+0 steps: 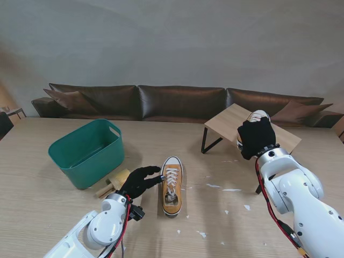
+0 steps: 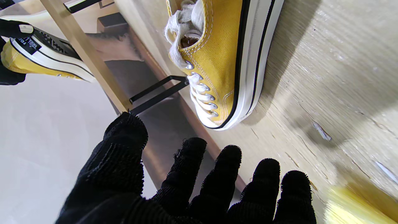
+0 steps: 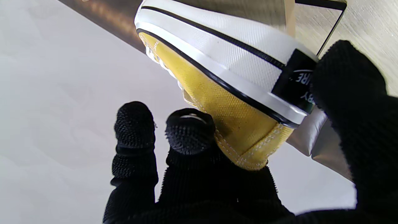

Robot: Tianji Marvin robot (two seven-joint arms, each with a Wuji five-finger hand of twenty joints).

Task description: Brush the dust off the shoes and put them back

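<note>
One yellow canvas shoe with white laces lies flat on the table, toe pointing away from me. My left hand, in a black glove, hovers just left of it with fingers spread, holding nothing. The second yellow shoe is held at its heel by my right hand, over the small wooden shoe rack. Thumb and fingers pinch the heel. A wooden brush lies on the table behind my left hand.
A green plastic basket stands on the table at the left. White paper scraps are scattered over the table on the right. A dark leather sofa runs along the table's far edge.
</note>
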